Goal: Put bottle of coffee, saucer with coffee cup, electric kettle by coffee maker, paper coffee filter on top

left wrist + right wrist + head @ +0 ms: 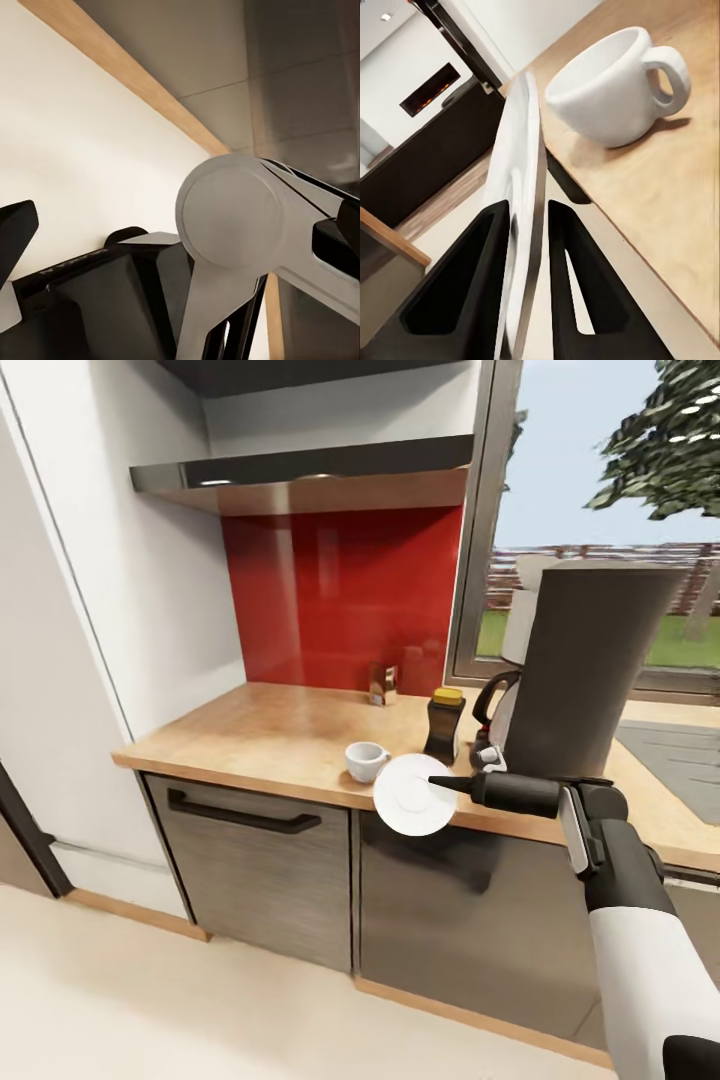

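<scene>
Pale flooring and grey cabinet fronts are seen nearest the robot, below a wooden countertop backed by a red splashback and a window.

Closest in, the right gripper is extended over the counter's front edge, and its fingers are clamped on the saucer, one on each face of the rim. The saucer is held on edge, tilted, and overhangs the counter edge; it has not yet been set down. In the left wrist view, only part of a dark finger of the left gripper is shown above the robot's own structure, so it cannot be told whether those fingers are open or closed.

Just beside the saucer, the coffee cup is standing upright on the bare counter, not on the saucer.

Further back, the bottle of coffee is found on the counter, so that item is judged done. Beside it, the dark handle of the tall grey coffee maker's carafe is seen; no electric kettle is seen there. A small brown carton stands against the splashback; its contents cannot be determined.

Outstanding, as judged: saucer placement, cup onto saucer. The filter and kettle steps cannot be confirmed.
</scene>
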`<state>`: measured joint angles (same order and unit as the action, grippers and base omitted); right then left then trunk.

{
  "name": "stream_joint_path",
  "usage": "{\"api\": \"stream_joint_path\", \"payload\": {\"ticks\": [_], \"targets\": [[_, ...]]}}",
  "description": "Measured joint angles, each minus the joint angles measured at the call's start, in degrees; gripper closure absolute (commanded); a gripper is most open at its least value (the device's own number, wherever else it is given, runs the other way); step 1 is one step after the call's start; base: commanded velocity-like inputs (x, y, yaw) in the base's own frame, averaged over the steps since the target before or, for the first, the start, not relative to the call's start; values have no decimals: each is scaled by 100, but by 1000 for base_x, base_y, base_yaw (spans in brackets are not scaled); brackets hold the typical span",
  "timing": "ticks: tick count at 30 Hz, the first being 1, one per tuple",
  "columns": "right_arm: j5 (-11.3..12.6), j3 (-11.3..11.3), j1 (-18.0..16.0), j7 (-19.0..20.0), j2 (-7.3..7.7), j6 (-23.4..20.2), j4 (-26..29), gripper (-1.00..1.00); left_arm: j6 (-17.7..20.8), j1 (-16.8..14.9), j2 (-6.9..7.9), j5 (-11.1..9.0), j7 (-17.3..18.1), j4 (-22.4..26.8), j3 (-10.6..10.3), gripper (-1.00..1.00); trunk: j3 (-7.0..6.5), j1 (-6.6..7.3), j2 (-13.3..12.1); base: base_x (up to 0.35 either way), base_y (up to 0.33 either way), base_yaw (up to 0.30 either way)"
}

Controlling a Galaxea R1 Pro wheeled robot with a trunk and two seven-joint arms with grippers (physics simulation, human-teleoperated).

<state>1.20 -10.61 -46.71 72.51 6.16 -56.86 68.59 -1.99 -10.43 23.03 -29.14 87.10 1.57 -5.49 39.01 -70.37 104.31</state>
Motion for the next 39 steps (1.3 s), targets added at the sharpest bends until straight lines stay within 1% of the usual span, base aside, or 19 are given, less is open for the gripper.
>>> {"api": "stream_joint_path", "payload": {"ticks": [6, 13, 23, 28, 39], "targets": [[0, 1, 0, 0, 0, -4, -2, 100, -2, 0, -2, 0, 0, -1, 0, -100, 0, 0, 0, 13, 76, -273], [0, 0, 1, 1, 1, -5, -2, 100, 0, -1, 5, 0, 2, -2, 0, -100, 0, 0, 0, 1, 269, -276], [0, -8, 0, 1, 0, -2, -3, 100, -6, 0, 8, 0, 7, -2, 0, -100, 0, 0, 0, 0, 307, -66], [0, -3, 1, 1, 1, -5, -2, 100, -8, -1, 7, 0, 7, -3, 0, -100, 0, 0, 0, 0, 286, -215], [0, 0, -1, 0, -1, -5, -12, 100, 0, 0, 7, 0, -5, -1, 0, -100, 0, -1, 0, 0, 46, -282]]}}
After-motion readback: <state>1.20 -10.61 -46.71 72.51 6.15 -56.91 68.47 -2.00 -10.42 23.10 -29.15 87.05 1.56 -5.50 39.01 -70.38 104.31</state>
